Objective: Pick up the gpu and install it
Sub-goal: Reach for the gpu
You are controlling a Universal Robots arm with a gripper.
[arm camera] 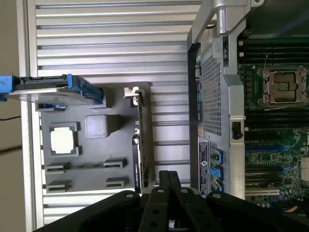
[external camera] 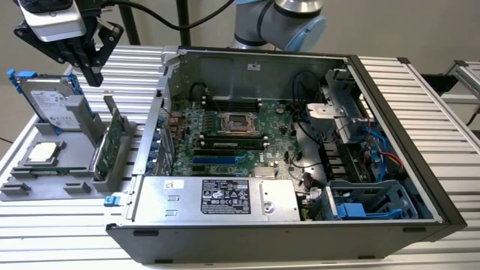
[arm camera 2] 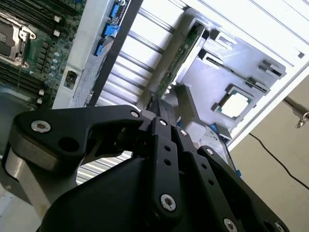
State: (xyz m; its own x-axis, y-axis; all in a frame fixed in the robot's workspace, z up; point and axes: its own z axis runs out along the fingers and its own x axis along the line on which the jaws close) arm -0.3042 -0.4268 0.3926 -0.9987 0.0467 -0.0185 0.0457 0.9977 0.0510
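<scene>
The gpu (external camera: 112, 142) is a thin green card standing on edge in a slot of the grey holder tray (external camera: 34, 190), just outside the open computer case at the exterior view's left. Both wrist views look down its top edge: gpu (arm camera: 140, 140), gpu (arm camera 2: 176, 58). My gripper (external camera: 91, 72) hangs in the air above the tray's far side, higher than the card and apart from it. Its black fingers are pressed together with nothing between them, as both wrist views show: gripper (arm camera: 169, 178), gripper (arm camera 2: 159, 110).
The tray also holds a silver hard drive with blue rails (external camera: 53, 107) and a square processor chip (external camera: 41, 153). The open case (external camera: 248, 67) lies on its side, showing the green motherboard (external camera: 225, 143), a power supply (external camera: 217, 197) and drive cages (external camera: 367, 202). Everything rests on a ribbed aluminium table (external camera: 420, 101).
</scene>
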